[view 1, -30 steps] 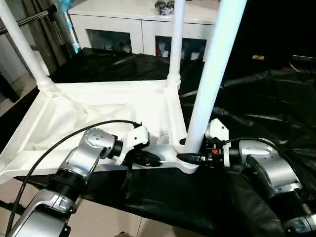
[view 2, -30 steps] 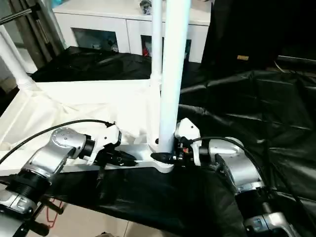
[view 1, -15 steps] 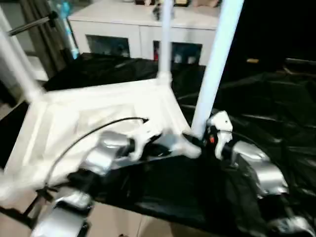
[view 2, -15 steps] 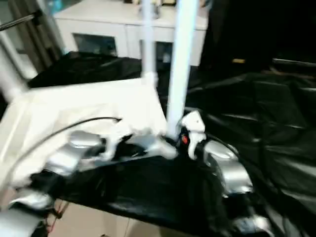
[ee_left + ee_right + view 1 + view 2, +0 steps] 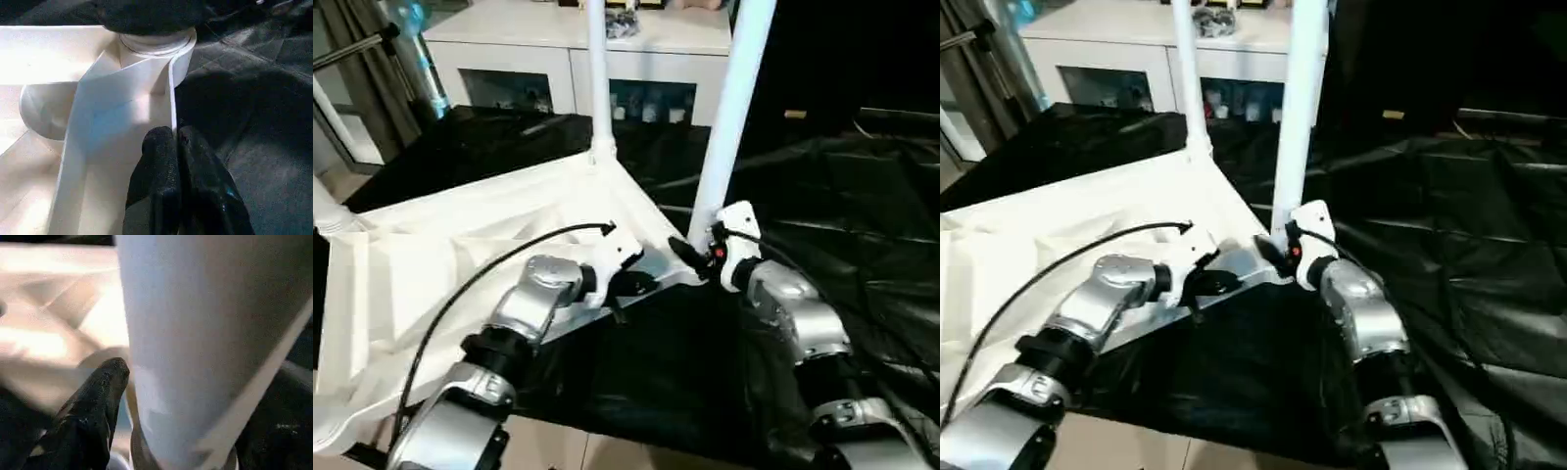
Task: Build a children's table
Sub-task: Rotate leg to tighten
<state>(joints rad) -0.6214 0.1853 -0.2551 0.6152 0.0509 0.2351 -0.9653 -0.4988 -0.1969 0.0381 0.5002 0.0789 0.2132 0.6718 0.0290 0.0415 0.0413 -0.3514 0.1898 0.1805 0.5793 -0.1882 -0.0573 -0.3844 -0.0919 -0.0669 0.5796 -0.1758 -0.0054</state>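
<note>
The white tabletop (image 5: 440,255) lies upside down on black sheeting, its ribbed underside facing up. Three white legs stand in its corner sockets: a near one (image 5: 729,117), a far one (image 5: 596,78) and one at the left edge (image 5: 325,211). My left gripper (image 5: 641,286) is shut on the tabletop's thin near rim, and the left wrist view shows both fingers (image 5: 156,171) pinching that rim (image 5: 172,98). My right gripper (image 5: 690,255) is partly open at the base of the near leg (image 5: 195,333), with one finger (image 5: 98,401) against its side.
Black sheeting (image 5: 842,196) covers the work surface and falls to the floor (image 5: 558,455) in front. A white cabinet with glass doors (image 5: 558,59) stands behind. A black cable (image 5: 480,274) arcs over my left forearm.
The tabletop has swung round with my left gripper still holding it. Its near right corner has moved away from me and its left side has come closer. The view has shifted too.
</note>
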